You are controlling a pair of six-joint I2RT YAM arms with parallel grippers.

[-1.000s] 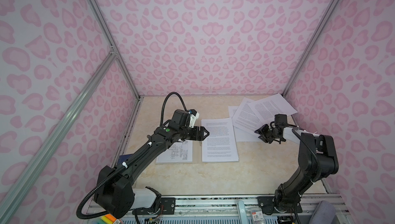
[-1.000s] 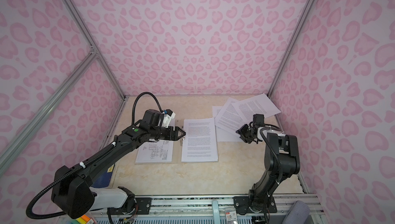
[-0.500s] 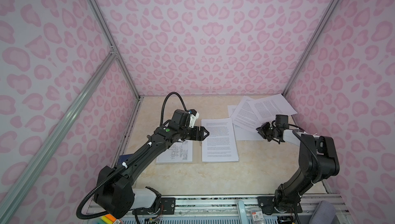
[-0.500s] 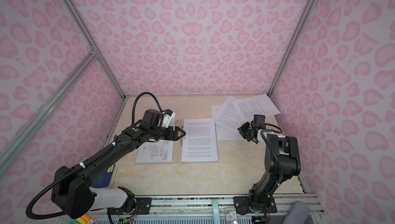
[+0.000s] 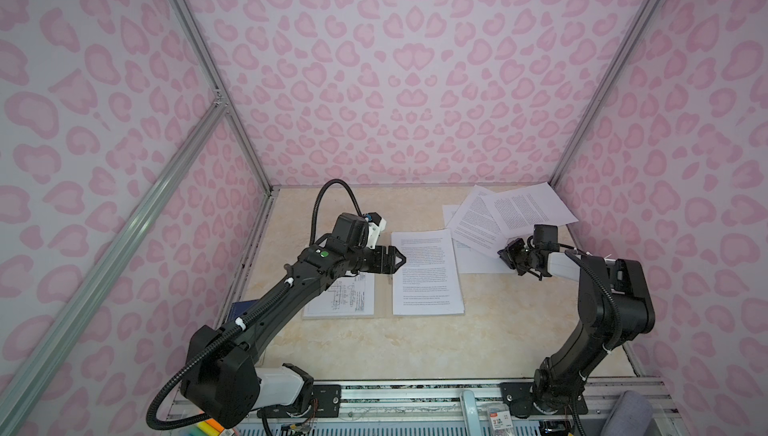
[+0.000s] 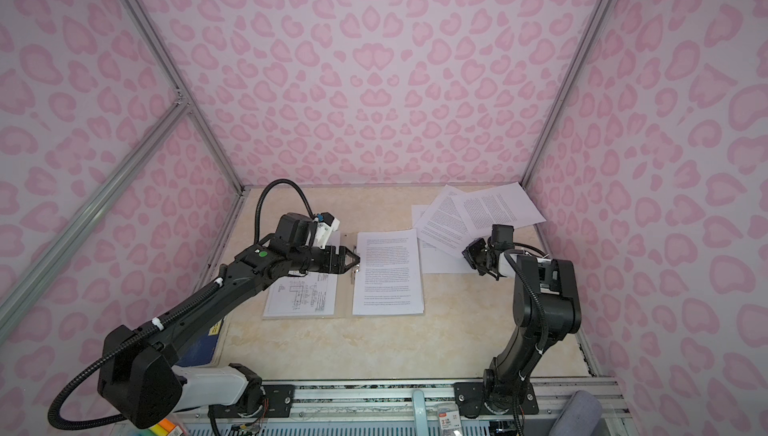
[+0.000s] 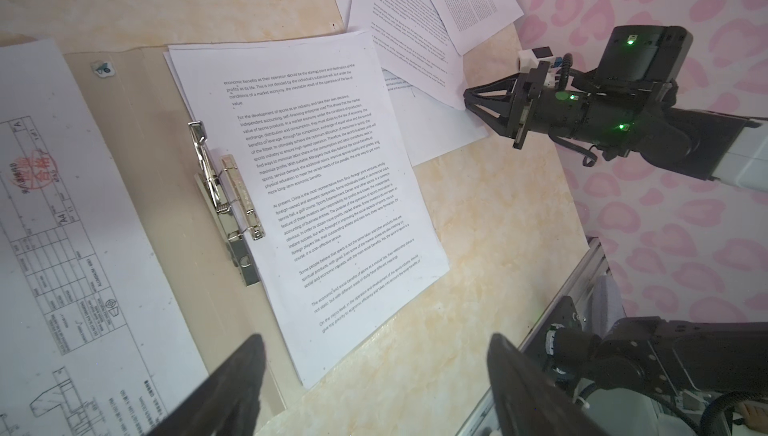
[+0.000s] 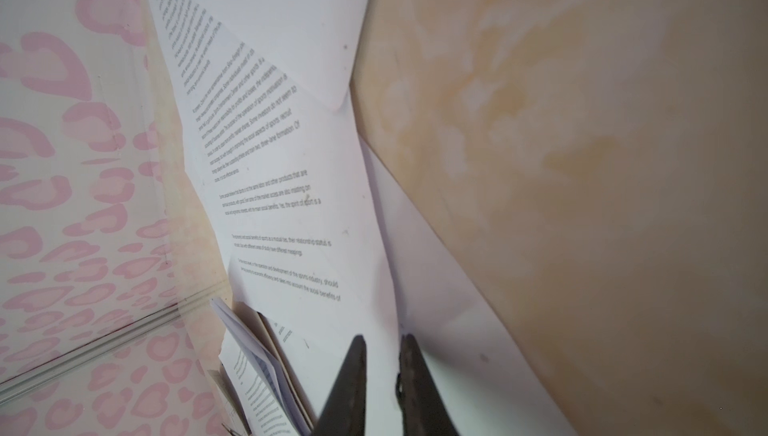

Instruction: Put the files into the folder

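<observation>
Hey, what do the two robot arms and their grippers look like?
Both arms are black jointed tubes with white sections, white cable ties and ribbed black cables. The left arm carries a green dot; the right arm shows green lights. The left gripper and right gripper have black tapered fingers.

Beige table: folder, files, blue book.

In both top views the worktop is looked down on from high above its front edge, toward the back wall, and lies low in the frame. The folder and the files are seen nearer in the left wrist view; the files are viewed closest in the right wrist view, along the right pincer.
</observation>
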